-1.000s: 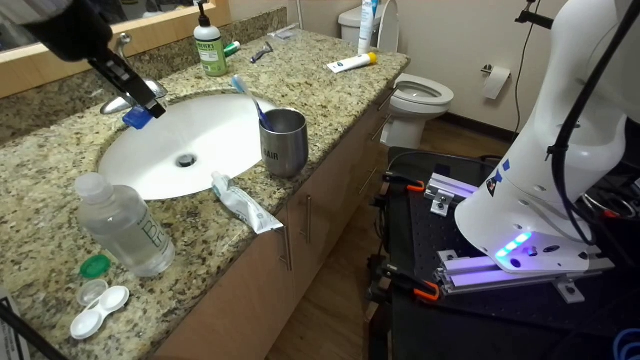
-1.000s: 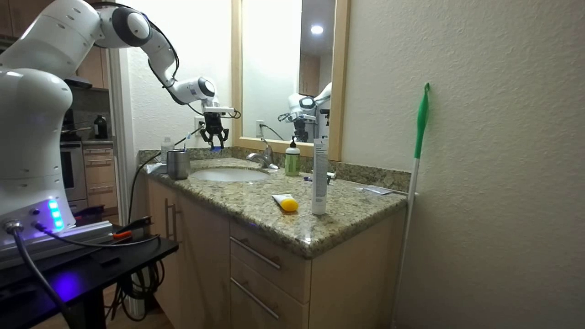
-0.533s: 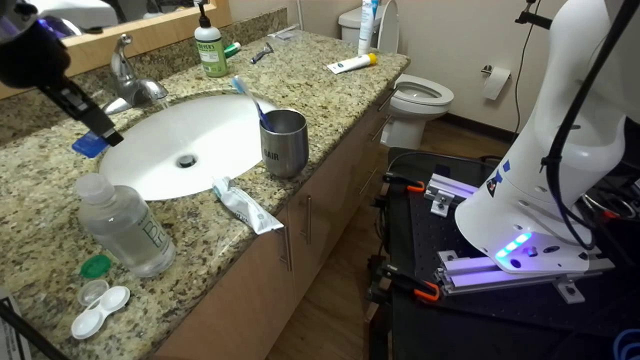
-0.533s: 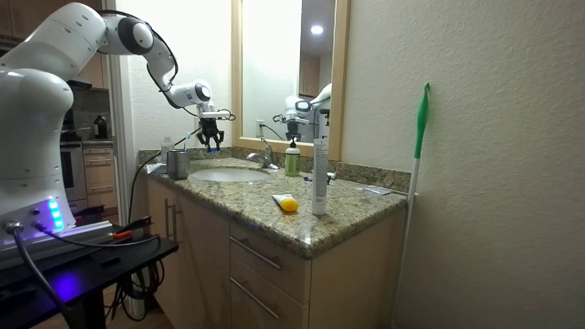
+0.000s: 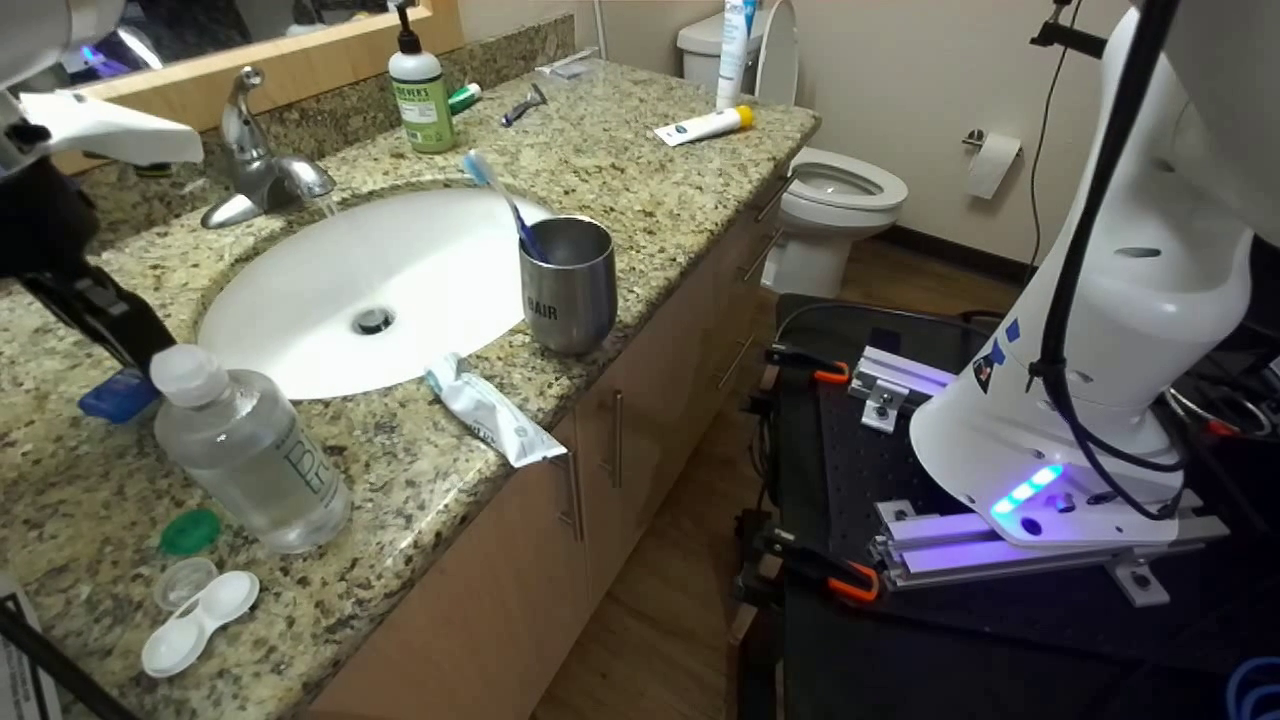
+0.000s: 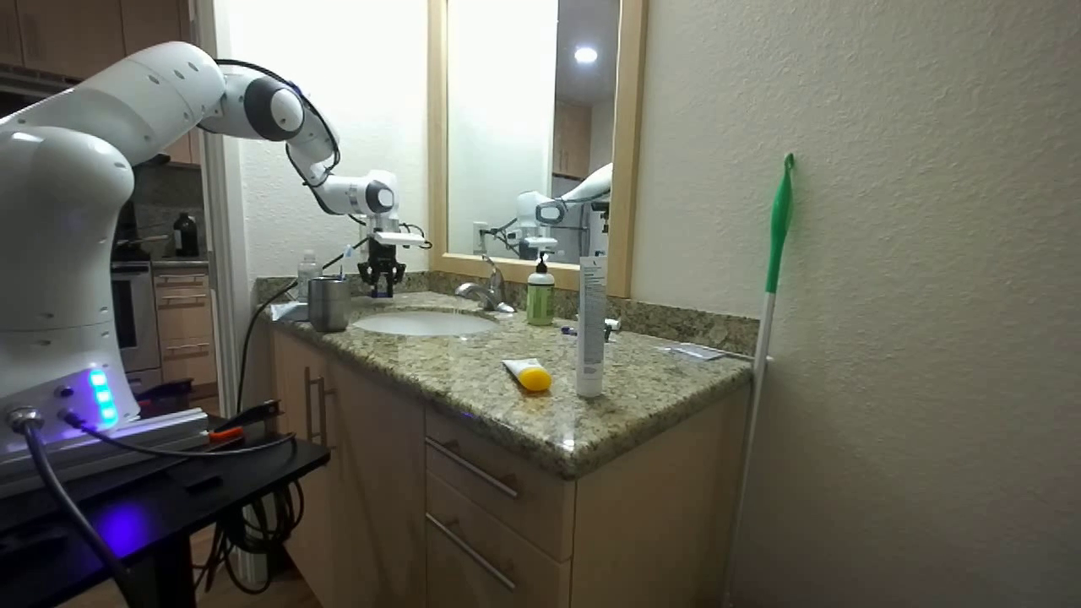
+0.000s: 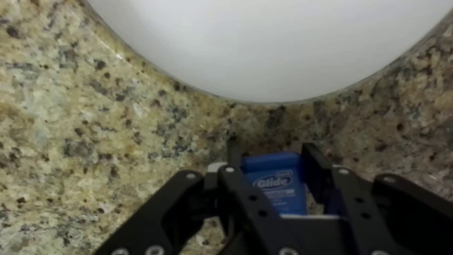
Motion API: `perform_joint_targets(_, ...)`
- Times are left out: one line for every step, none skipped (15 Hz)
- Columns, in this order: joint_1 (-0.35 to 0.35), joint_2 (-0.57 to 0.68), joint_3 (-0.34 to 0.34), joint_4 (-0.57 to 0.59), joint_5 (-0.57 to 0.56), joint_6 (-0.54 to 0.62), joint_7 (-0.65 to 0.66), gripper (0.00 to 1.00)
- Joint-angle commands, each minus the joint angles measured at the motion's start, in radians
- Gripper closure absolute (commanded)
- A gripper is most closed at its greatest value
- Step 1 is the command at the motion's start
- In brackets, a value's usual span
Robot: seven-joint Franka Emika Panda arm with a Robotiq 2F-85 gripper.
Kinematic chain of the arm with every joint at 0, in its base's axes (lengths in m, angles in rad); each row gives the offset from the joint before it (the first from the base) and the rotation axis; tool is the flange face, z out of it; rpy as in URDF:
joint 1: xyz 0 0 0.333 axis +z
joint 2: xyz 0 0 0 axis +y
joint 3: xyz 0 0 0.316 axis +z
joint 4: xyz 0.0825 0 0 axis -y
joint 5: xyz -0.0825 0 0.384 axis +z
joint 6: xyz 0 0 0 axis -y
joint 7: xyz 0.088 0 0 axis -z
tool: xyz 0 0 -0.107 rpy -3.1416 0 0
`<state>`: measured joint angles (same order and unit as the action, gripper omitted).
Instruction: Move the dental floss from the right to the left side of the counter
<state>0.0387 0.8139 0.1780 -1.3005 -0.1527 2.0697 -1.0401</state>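
A gripper (image 7: 271,156) is clasping the dental floss (image 7: 274,193) over the counter (image 5: 650,190) beside the sink (image 5: 300,320), as a toothbrush (image 5: 527,238) is leaning in a metal cup (image 5: 572,305) and a bottle (image 5: 240,435) is holding clear liquid (image 5: 272,495).

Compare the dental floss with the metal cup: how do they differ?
The dental floss is blue and flat; the metal cup is silvery and rounded. The floss is smaller than the cup. The gripper holds the floss; the cup stands on the counter, holding a toothbrush. Both bear printed lettering.
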Motion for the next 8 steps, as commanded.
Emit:
perform_joint_targets(-0.040, 0.063, 0.032, 0.100, 0.082, -0.078, -0.120, 0.79)
perform_joint_targets(-0.035, 0.070, 0.026, 0.112, 0.089, -0.097, -0.131, 0.79)
perform_joint_targets(-0.029, 0.077, 0.019, 0.124, 0.090, -0.113, -0.139, 0.79)
perform_joint_targets(-0.024, 0.067, 0.010, 0.107, 0.082, -0.112, -0.140, 0.79)
perform_joint_targets(-0.016, 0.068, 0.005, 0.108, 0.075, -0.117, -0.138, 0.79)
perform_joint_targets(-0.009, 0.069, 0.000, 0.105, 0.067, -0.119, -0.135, 0.79)
perform_joint_targets(-0.003, 0.071, -0.004, 0.100, 0.061, -0.117, -0.129, 0.79)
perform_joint_targets(0.003, 0.072, -0.007, 0.096, 0.058, -0.116, -0.119, 0.29)
